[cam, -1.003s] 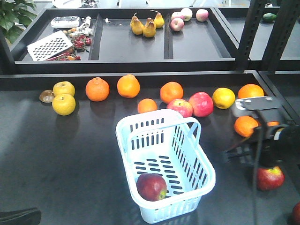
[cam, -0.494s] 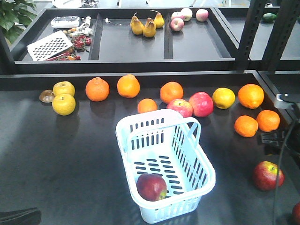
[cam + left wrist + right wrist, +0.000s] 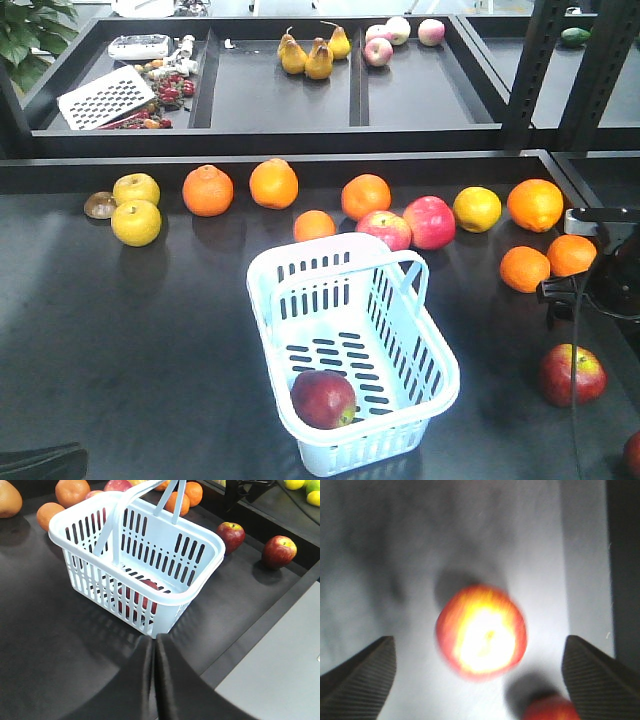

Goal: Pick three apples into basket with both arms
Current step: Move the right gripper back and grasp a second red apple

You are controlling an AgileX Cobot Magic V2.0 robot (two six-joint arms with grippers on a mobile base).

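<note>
The pale blue basket stands mid-table with one dark red apple in its near end. A second apple lies on the table to the basket's right, and a third shows at the bottom right edge. My right arm hangs above and behind the second apple. The right gripper is open, looking down on that apple, which lies loose between the wide-apart fingers. My left gripper is shut on nothing, well to the left of the basket.
Oranges, two pink-red apples and yellow fruit lie in a row behind the basket. A raised ledge and a black tray with pears stand at the back. A dark shelf post rises at the right.
The right arm, over the loose apple a second ago, swung right toward the frame edge and has come back in slightly. That apple is now uncovered. The basket has not moved.
</note>
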